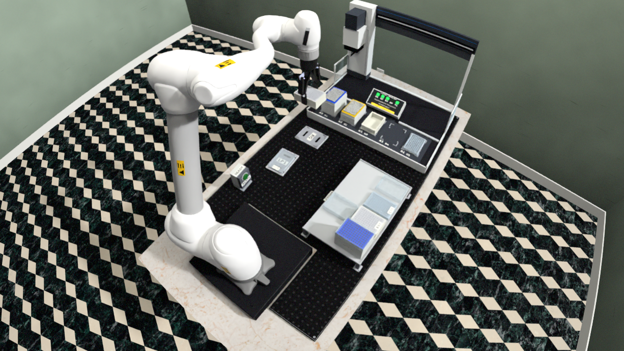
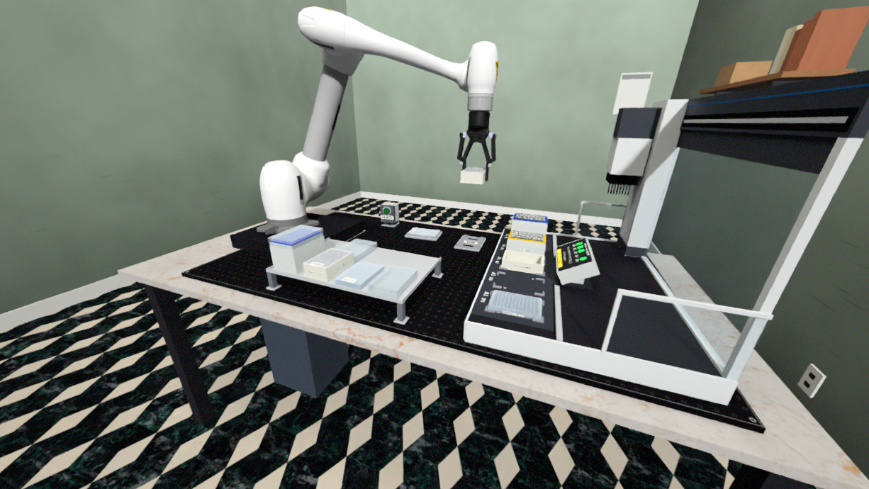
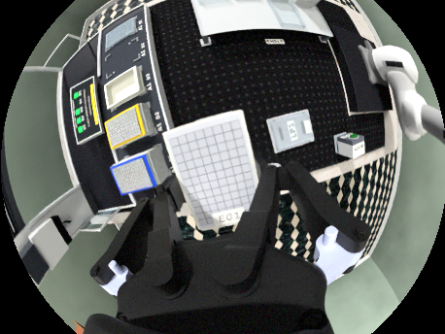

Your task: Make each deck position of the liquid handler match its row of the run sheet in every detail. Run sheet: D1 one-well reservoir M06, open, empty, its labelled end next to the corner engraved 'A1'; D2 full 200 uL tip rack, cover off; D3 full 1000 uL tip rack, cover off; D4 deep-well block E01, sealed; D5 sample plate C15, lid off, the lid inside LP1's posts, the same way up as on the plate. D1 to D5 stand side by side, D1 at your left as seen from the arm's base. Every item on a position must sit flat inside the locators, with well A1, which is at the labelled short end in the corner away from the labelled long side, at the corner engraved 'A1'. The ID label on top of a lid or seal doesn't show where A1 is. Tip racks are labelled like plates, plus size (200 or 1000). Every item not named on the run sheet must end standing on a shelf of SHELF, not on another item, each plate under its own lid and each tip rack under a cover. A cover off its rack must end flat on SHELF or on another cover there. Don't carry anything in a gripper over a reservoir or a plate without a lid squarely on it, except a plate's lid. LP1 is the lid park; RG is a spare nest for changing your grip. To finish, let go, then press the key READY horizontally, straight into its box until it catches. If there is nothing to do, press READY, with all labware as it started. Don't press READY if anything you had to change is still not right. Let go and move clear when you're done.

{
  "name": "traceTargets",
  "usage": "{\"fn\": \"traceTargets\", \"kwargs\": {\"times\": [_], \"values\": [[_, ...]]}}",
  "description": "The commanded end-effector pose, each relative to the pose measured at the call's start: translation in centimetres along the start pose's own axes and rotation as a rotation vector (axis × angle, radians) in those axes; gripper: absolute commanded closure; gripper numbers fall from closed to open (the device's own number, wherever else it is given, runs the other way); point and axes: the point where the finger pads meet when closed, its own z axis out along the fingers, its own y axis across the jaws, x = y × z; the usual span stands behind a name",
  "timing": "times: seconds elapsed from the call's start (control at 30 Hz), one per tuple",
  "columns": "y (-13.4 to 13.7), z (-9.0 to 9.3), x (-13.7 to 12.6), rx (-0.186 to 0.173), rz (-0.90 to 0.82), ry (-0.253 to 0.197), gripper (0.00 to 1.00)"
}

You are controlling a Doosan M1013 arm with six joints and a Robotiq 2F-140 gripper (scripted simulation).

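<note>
My gripper (image 1: 305, 89) is shut on a white deep-well block (image 1: 315, 96) with a gridded seal on top. It holds the block high above the table, by the end of the deck next to the blue-rimmed tip rack (image 1: 336, 96). The block also shows in the exterior view (image 2: 473, 176) and in the wrist view (image 3: 210, 167), gripped at its labelled short end. Along the deck follow a yellow-rimmed tip rack (image 1: 353, 110), an open white reservoir (image 1: 372, 123), a bare position (image 1: 395, 133) and a clear sample plate (image 1: 414, 143).
SHELF (image 1: 358, 204) holds a blue-covered rack (image 1: 354, 233) and several flat plates and covers. LP1 (image 1: 282, 162) carries a flat lid; RG (image 1: 309, 135) stands beside it. The READY key box (image 1: 241, 177) is near the arm's base. The pipetting head (image 1: 356, 31) and a control box (image 1: 386, 102) stand behind the deck.
</note>
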Motion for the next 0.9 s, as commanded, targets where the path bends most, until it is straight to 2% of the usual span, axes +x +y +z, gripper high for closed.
{"fn": "traceTargets", "kwargs": {"times": [0.0,0.27,0.67,0.87], "values": [[0.0,-0.6,0.0,0.001,0.0,-0.001,0.9],[0.0,-1.6,0.0,0.001,0.0,-0.001,0.9],[0.0,-1.7,0.0,0.001,0.0,-0.001,0.9],[-3.0,-1.7,0.0,0.001,0.0,-0.001,0.9]]}}
